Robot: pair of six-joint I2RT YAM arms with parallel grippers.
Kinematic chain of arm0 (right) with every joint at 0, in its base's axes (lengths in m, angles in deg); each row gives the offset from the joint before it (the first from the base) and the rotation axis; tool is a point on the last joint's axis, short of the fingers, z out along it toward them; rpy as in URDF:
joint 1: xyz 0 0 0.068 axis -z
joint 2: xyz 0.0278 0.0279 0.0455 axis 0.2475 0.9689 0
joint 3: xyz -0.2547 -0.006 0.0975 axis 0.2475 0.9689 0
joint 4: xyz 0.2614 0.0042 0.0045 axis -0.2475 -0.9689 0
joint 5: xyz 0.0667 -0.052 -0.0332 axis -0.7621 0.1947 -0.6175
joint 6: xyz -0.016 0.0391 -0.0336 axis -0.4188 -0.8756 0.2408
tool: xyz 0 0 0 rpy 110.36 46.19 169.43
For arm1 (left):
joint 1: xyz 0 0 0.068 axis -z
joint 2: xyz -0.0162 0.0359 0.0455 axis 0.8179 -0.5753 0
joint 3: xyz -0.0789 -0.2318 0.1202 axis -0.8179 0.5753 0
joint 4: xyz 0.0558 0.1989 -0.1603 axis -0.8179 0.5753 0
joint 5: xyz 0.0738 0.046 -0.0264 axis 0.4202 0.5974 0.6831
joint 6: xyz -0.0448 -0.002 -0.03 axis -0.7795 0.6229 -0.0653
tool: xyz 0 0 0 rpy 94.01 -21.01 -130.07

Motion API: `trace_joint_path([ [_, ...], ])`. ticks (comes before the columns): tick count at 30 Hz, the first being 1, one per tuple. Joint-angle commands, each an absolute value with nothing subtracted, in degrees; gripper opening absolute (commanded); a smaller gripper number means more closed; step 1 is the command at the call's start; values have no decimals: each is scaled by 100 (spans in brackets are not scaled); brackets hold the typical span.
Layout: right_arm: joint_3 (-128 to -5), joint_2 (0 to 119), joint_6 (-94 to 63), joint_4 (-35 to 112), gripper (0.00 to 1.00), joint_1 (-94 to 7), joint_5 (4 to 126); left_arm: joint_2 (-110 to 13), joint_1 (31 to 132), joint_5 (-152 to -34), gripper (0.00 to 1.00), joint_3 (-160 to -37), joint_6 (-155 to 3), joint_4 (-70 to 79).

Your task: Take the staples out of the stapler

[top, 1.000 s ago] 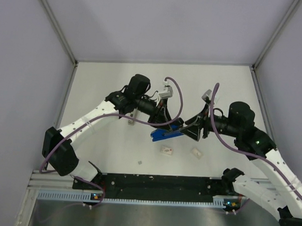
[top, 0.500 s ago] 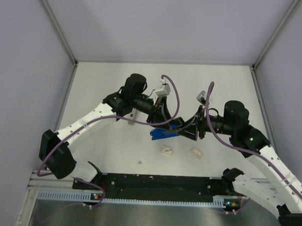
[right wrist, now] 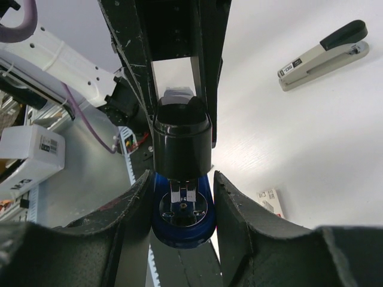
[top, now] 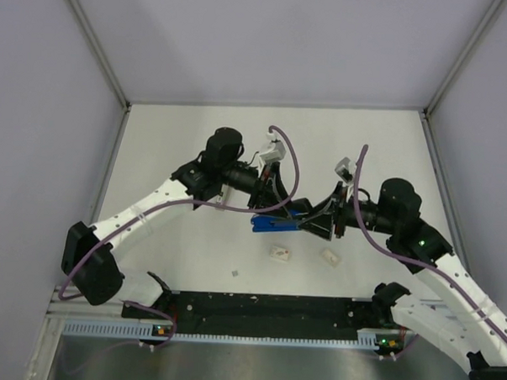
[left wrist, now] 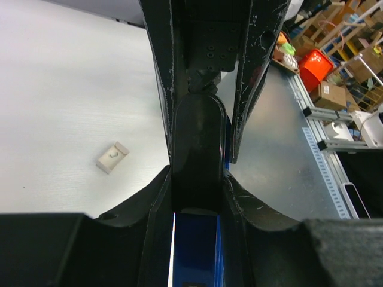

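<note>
The blue stapler (top: 273,223) is held off the table in the middle of the top view. My left gripper (top: 272,206) comes from the upper left and is shut on its body. In the left wrist view (left wrist: 196,179) the blue body (left wrist: 194,251) fills the gap between the fingers, its dark end pointing away. My right gripper (top: 317,220) comes from the right. In the right wrist view (right wrist: 181,185) its fingers (right wrist: 239,215) press both sides of the stapler's blue front end (right wrist: 181,218), which has a metal plate under a black head.
Two small staple boxes (top: 279,253) (top: 330,256) lie on the table below the stapler, with a tiny scrap (top: 235,275) nearer the front rail (top: 265,308). A grey stapler with a black top (right wrist: 323,55) lies farther off in the right wrist view. A beige piece (left wrist: 112,157) shows in the left wrist view.
My right gripper has closed on the stapler's right end. The stapler has tilted nearer to level. The left arm has shifted slightly, still holding it.
</note>
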State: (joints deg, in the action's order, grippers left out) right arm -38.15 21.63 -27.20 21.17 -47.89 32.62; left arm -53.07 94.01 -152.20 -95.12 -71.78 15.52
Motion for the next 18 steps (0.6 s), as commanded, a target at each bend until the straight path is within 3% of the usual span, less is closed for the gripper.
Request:
trace_joint_path([
  [1, -3448, 1814, -3049, 2374, 11, -4764, 3385, -4683, 9373, -14869, 0, -9346, -8173, -456],
  [18, -1804, 1452, -4666, 4632, 8, -4773, 3886, -4199, 9364, -12215, 0, -8336, -9386, -2980],
])
